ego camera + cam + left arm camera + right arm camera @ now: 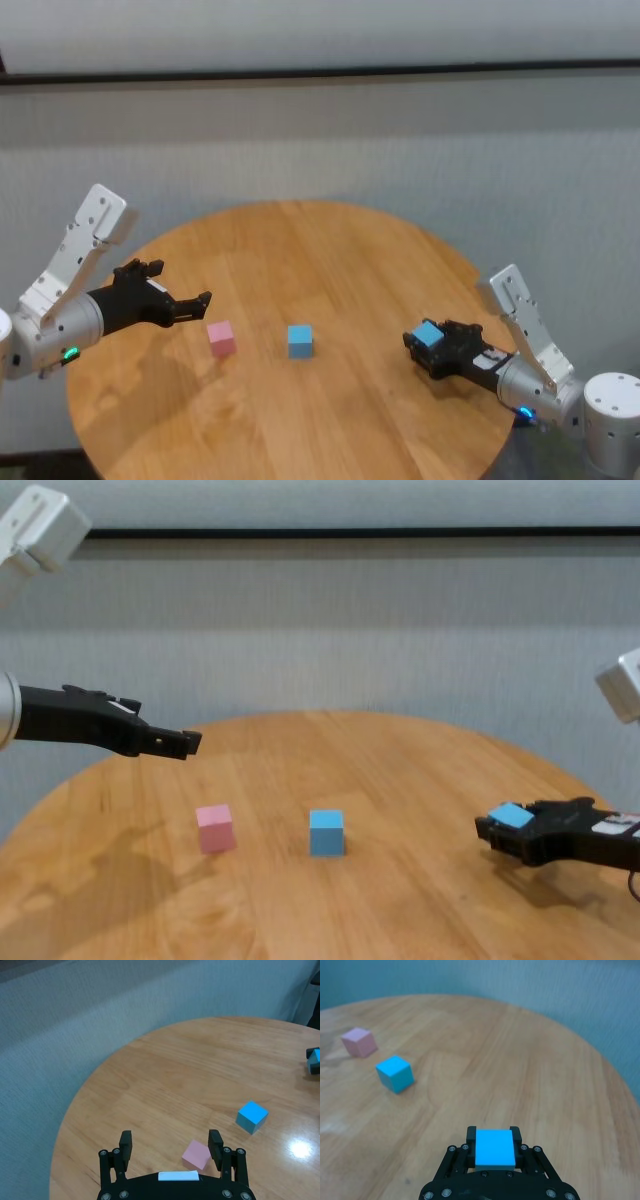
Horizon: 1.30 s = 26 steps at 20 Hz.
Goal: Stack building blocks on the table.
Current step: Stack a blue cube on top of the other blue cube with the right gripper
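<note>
Your left gripper (190, 303) hangs above the table (330, 250), forearm reaching in from the left edge, jaws spread wide, nothing between them. The pink block (221, 338) sits just ahead of and below its fingertips, not touching. Further right, the loose light blue block (300, 341) rests near the pink one, apart from it. Your right gripper (428, 343) is low over the table's right side, forearm angled inward, clamped on the second light blue block (428, 334).

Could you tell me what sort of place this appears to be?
Probably a robot test setup: a round wooden table before a plain grey wall, bearing only toy blocks, one blue block in the right end effector.
</note>
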Tool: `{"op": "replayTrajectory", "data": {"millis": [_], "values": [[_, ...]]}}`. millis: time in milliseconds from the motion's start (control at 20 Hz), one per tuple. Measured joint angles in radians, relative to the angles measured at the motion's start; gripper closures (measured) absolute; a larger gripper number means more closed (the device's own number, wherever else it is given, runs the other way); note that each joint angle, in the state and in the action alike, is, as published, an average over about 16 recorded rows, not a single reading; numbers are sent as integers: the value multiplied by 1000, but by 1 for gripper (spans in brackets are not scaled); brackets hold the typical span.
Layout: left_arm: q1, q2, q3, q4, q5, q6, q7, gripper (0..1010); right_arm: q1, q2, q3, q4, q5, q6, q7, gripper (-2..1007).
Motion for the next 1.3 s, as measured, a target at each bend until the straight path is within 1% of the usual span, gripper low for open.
{"op": "replayTrajectory", "data": {"millis": [400, 550, 700, 850, 1000, 1150, 1300], "values": [[0, 0, 0, 0, 0, 0, 0, 10, 2, -5, 4, -39, 9, -24, 7, 636], [0, 0, 0, 0, 0, 0, 0, 10, 6, -12, 0, -57, 15, -34, 15, 636], [0, 0, 0, 0, 0, 0, 0, 10, 11, -22, -9, -76, 21, -41, 24, 636], [0, 0, 0, 0, 0, 0, 0, 10, 18, -38, -23, -87, 27, -49, 33, 636], [0, 0, 0, 0, 0, 0, 0, 10, 30, -59, -40, -82, 30, -59, 38, 636], [0, 0, 0, 0, 0, 0, 0, 10, 44, -83, -59, -63, 29, -69, 38, 636], [0, 0, 0, 0, 0, 0, 0, 10, 59, -106, -77, -34, 24, -77, 34, 636]]}}
